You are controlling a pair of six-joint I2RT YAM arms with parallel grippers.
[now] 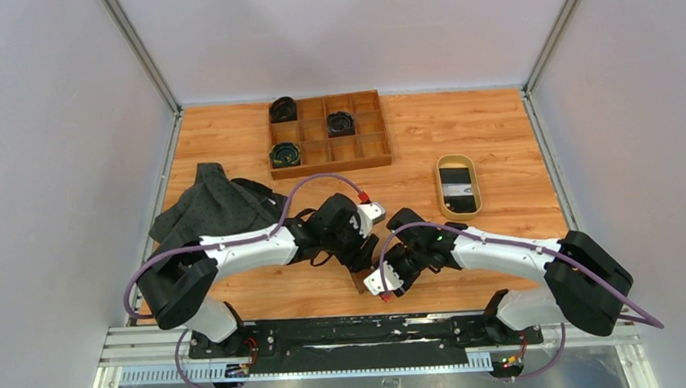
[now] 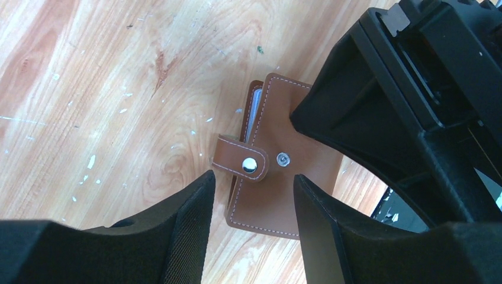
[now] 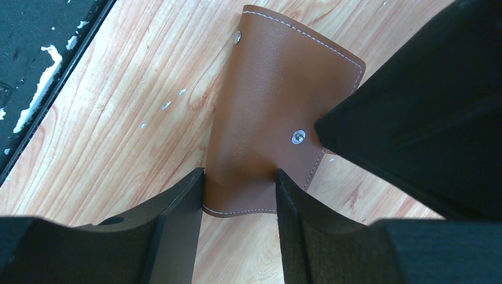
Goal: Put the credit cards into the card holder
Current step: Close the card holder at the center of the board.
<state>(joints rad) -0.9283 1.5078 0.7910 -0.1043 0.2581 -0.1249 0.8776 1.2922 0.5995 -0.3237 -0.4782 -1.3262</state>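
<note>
Left wrist view puts your left gripper (image 2: 253, 176) nearest: its two fingers stand apart, with bare wood showing between the left finger and the card holder (image 2: 269, 201), so it holds nothing. The brown leather card holder lies folded shut on the wooden table (image 2: 89, 89), right at those fingertips. Its closing strap (image 2: 234, 155) is wrapped over the cover, and the strap's snap cap sits just beside the round stud (image 2: 283, 158), not on it. A pale sleeve edge (image 2: 256, 109) peeks out at the open side. Beyond the stud, a finger of your right gripper (image 3: 239, 171) covers the far corner of the cover.

In the right wrist view, the same card holder fills the gap between the right fingers. Its left long edge meets one finger, and the other finger lies over the cover. The left gripper's finger reaches in close to the stud.

From the top external view, both grippers meet over the card holder near the front middle of the table. Farther back on the left lies a crumpled dark cloth (image 1: 210, 207). On the right, a tan oval dish (image 1: 456, 160) holds a dark credit card (image 1: 458, 185). Farthest back sits a wooden compartment tray (image 1: 369, 161), with black round objects (image 1: 340, 122) in three of its cells.
</note>
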